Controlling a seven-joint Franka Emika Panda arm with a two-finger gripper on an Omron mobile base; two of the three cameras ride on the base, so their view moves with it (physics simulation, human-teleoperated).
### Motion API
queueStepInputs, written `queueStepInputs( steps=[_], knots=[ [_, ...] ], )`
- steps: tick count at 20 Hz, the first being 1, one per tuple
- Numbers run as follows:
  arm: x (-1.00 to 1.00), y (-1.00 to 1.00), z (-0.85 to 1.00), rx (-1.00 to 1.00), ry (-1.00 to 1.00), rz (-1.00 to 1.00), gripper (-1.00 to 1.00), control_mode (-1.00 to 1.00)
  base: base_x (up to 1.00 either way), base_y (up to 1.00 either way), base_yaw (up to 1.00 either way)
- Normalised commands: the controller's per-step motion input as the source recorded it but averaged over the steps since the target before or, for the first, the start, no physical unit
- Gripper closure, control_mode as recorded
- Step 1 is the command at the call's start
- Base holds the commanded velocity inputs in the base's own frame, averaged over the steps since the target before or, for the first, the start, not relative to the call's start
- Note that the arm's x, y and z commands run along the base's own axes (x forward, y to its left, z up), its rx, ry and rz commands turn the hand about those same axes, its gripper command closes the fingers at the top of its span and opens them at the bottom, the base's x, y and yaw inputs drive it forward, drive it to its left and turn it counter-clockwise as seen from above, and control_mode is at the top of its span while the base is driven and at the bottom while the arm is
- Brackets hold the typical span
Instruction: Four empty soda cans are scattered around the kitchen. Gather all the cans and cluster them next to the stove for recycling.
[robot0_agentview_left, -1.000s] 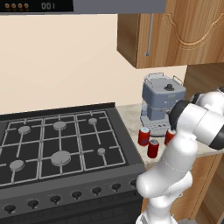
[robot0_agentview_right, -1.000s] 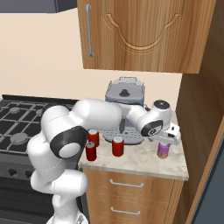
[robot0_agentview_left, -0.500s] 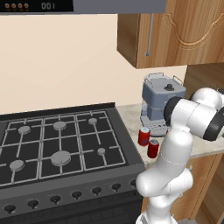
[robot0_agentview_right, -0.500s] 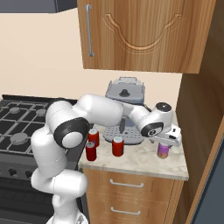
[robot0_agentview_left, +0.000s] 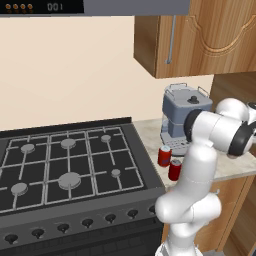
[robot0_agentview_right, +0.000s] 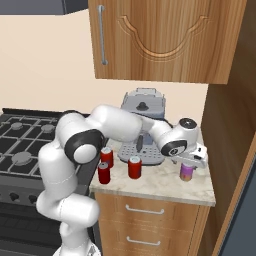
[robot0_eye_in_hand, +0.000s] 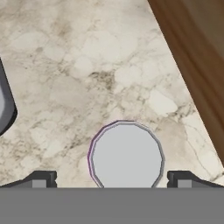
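I am on the last of the cans: three small red cylinders with silvery tops already stand close together on the pale marble table (robot0_agentview_right: 165, 187) just beside the wide black gas stove (robot0_agentview_left: 65, 170) — one red can (robot0_agentview_right: 106, 157) nearest the grates, a second red can (robot0_agentview_right: 103, 173) in front of it, a third red can (robot0_agentview_right: 134, 167) to their right — while the small purple soda can with the silvery lid (robot0_agentview_right: 186, 172) stands apart, near the table's far end by the wooden side panel (robot0_agentview_right: 230, 125). My gripper (robot0_agentview_right: 194, 159) hangs directly over it with its fingers spread wide and nothing between them; in the hand view the purple can's round lid (robot0_eye_in_hand: 127, 155) sits between my two dark tips, closer to the right one. The next move, I judge, is a straight descent until the fingers straddle the can's wall, then a close, a lift, and a carry left to the red cluster. My arm reaches from the left across the front of the grey-blue espresso machine (robot0_agentview_right: 144, 125), elbow high, wrist bent so the hand points down.
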Motion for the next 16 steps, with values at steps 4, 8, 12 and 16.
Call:
queueStepInputs(
  steps=[4,8,12,16],
  knots=[
    [0.13,-0.04,-0.18,0.0,0.0,0.0,-1.0,-1.0,0.0,0.0,0.0],
    [0.13,-0.01,-0.19,-0.01,0.0,0.0,-1.0,-1.0,0.0,0.0,0.0],
    [0.04,0.0,-0.15,0.0,0.0,0.0,-1.0,-1.0,0.0,0.0,0.0],
    [0.01,0.0,-0.07,0.0,0.0,0.0,1.0,-1.0,0.0,0.0,0.0]
  ],
)
